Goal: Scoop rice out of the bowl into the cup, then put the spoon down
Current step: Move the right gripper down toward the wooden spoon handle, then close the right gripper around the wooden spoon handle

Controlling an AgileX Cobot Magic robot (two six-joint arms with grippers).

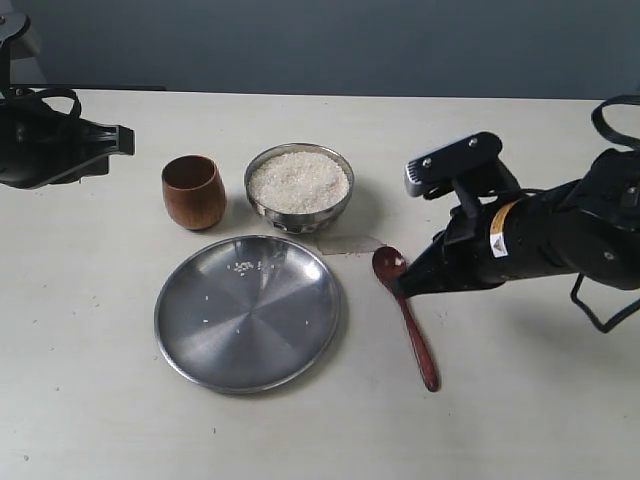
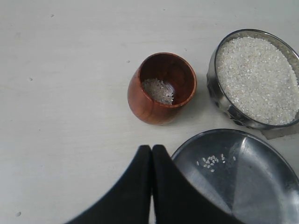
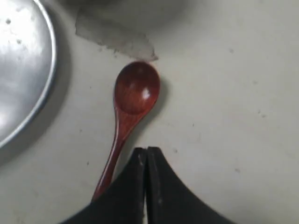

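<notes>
The large flat steel plate (image 1: 285, 335) lies nearest. At its three o'clock the right arm reaches in low, its right gripper (image 1: 404, 287) pressed together and empty beside the glossy reddish-brown wooden spoon (image 1: 412, 330), which lies flat. The left gripper (image 2: 152, 150) is likewise closed. The shiny round steel bowl (image 1: 300, 219) of white rice (image 1: 299, 181) sits at one o'clock, and the brown barrel-shaped wooden cup (image 1: 192, 195) at eleven.

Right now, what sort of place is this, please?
Probably a robot test bench, not a home kitchen: a bare pale table, a plain grey wall, and robot arms beside a few props, a steel bowl, a wooden cup, a plate.
</notes>
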